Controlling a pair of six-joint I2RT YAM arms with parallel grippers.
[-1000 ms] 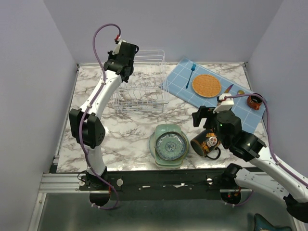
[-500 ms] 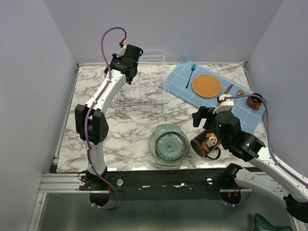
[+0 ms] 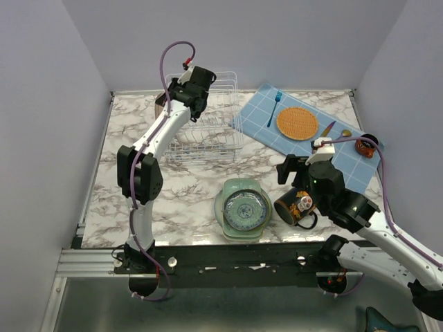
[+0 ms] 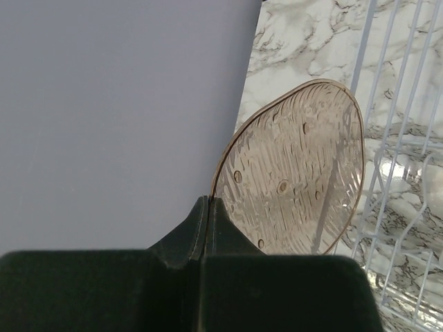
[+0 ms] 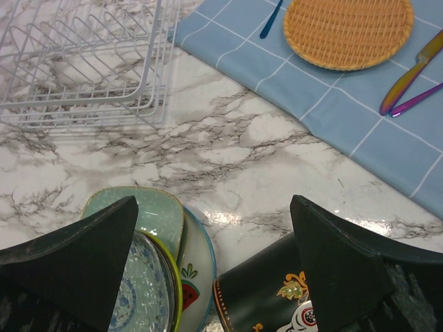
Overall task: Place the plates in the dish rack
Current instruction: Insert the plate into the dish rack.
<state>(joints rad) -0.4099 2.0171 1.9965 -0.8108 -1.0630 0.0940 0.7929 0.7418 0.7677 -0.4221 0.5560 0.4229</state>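
Lavender-grey walls (image 3: 41, 138) are closing in the marbled table (image 3: 180, 200) on three sides, and its glossy top is throwing back the light. My left claw (image 4: 208, 211) is pressing its fingers together on the rim of the brownish plate (image 4: 297, 173). It is holding the plate on edge at the far left side of the dish rack (image 3: 204, 131). I cannot tell whether the plate's edge is crossing the wires. I judge edge-on is the only way it will slide between the prongs.

My right claw (image 3: 287, 169) is hanging spread wide and empty near the stack of plates (image 3: 242, 209) and the black mug (image 3: 294, 206), which are sitting side by side by the near edge. It is probably waiting its turn. Farther right, a blue checked cloth (image 3: 259, 121) is carrying the woven mat (image 3: 297, 122).
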